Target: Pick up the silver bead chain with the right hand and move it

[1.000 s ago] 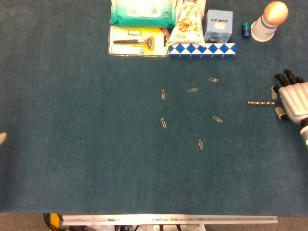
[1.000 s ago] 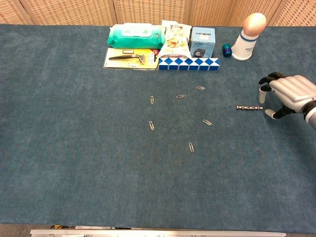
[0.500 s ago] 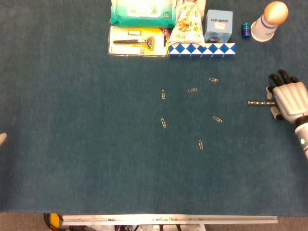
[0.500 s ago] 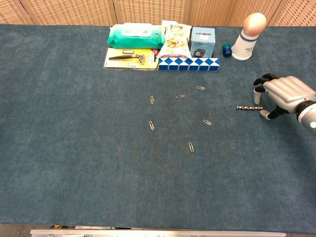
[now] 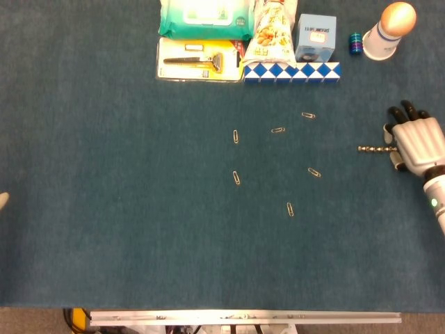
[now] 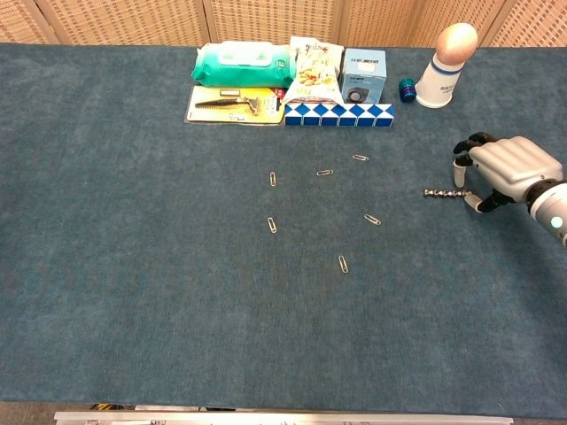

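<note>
The silver bead chain point(image 5: 372, 148) point(image 6: 446, 192) lies straight on the blue cloth at the right side of the table. My right hand point(image 5: 415, 142) point(image 6: 507, 166) hovers over the chain's right end. Its fingers are curled down, with a finger on the far side and the thumb on the near side of that end. A gap still shows between them, and the chain lies flat. Only a pale tip of my left hand point(image 5: 3, 200) shows at the left edge of the head view.
Several paper clips point(image 5: 278, 130) are scattered mid-table, left of the chain. Along the far edge stand a wipes pack point(image 5: 204, 17), a razor card point(image 5: 200, 61), a snack bag point(image 5: 272, 31), a blue box point(image 5: 316, 36), a checkered strip point(image 5: 292, 71) and a white bottle point(image 5: 388, 31).
My right hand has barely moved, staying at the chain's right end. The chain has stayed where it was.
</note>
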{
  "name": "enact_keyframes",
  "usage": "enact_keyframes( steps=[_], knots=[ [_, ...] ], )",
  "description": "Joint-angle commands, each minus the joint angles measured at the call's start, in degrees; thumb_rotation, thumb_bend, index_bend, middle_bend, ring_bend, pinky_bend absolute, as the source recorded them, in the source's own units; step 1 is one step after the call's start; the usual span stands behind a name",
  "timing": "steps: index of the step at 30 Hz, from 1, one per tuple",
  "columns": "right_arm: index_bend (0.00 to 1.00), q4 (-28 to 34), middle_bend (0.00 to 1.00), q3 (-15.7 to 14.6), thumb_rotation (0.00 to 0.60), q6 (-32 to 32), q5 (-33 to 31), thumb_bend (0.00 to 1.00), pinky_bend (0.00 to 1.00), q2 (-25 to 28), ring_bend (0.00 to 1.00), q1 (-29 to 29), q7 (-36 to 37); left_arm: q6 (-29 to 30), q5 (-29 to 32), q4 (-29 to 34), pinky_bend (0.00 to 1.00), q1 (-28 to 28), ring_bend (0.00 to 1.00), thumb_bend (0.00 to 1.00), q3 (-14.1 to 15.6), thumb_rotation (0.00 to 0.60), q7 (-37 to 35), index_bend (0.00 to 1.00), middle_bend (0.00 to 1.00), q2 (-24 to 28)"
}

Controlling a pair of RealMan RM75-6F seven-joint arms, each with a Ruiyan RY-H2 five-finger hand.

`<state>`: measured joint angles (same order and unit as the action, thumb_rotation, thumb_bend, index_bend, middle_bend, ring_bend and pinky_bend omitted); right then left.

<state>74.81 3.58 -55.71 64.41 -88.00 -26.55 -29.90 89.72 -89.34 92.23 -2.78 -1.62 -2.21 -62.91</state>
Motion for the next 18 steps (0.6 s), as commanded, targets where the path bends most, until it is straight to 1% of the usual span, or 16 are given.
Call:
enact_keyframes(
  steps=[1, 18],
  knots=[
    [0.50, 0.0, 0.17, -0.1, 0.600, 0.0, 0.0, 0.33, 0.24, -0.1, 0.07, -0.1, -0.1, 0.0, 0.0, 0.0, 0.44, 0.0, 0.23, 0.03, 0.0, 0.600, -0.1, 0.32, 0.22, 0.0],
    [0.51, -0.6, 0.17, -0.5, 0.600, -0.9, -0.3, 0.33, 0.24, -1.2, 0.07, -0.5, -1.7, 0.3, -0.1, 0.1, 0.44, 0.2, 0.23, 0.03, 0.0, 0.600, -0.5, 0.32, 0.22, 0.3]
  ],
)
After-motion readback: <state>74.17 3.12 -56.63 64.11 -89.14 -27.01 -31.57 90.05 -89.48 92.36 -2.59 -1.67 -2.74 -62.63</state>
